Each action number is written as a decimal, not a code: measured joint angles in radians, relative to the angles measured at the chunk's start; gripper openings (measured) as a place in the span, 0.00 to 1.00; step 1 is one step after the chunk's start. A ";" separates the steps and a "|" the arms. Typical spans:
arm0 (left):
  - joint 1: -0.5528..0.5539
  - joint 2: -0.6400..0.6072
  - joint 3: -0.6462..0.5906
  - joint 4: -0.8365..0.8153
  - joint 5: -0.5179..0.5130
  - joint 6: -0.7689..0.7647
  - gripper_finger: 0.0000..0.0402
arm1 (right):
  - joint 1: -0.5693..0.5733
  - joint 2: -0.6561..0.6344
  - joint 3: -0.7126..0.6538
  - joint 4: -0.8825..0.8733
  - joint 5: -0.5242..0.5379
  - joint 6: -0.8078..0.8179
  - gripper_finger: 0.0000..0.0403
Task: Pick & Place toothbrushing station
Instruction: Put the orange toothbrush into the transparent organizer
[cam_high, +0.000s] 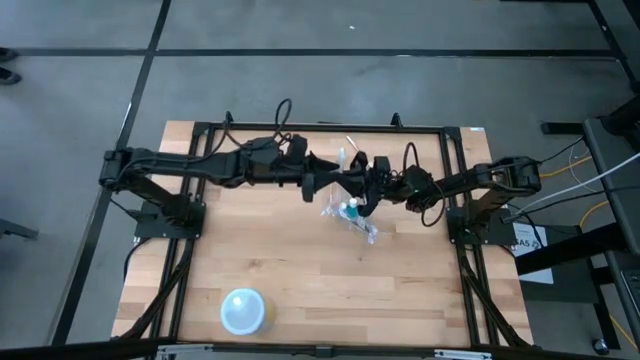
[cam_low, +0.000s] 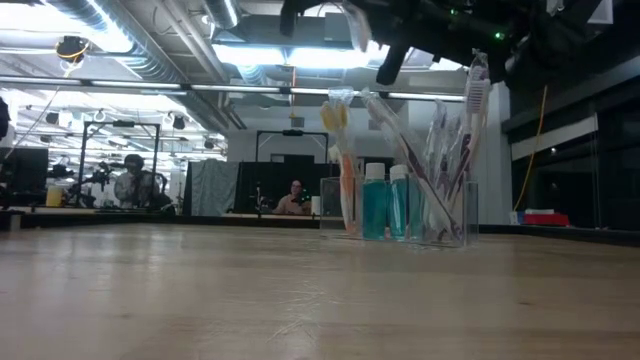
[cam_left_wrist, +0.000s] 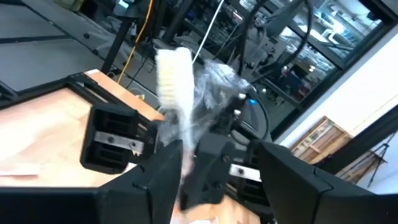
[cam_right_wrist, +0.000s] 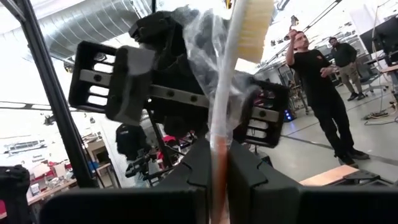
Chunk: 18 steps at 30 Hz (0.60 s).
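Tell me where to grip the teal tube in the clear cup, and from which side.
Grip the teal tube by its cap end, coming straight down from above. It stands upright in the clear cup, whose wall blocks side access, and toothbrushes crowd beside it, so a narrow, careful pinch is likely needed.

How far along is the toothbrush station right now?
Partly loaded: the clear cup already stands on the table holding several toothbrushes, with the teal tube inside it. In hand: both end effectors meet above the cup; the right end effector is shut on a wrapped orange toothbrush, and the left end effector is half open around the same toothbrush. Left: placing the held toothbrush.
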 joint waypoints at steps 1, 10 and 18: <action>0.004 0.002 0.001 0.000 0.001 0.001 0.49 | 0.000 0.000 0.002 -0.003 -0.001 -0.002 0.05; 0.026 0.003 0.004 0.006 0.021 0.016 0.38 | 0.000 0.000 0.004 -0.001 -0.005 -0.004 0.05; 0.032 0.009 0.004 0.016 0.033 0.016 0.36 | 0.000 0.000 0.004 -0.002 -0.012 0.002 0.05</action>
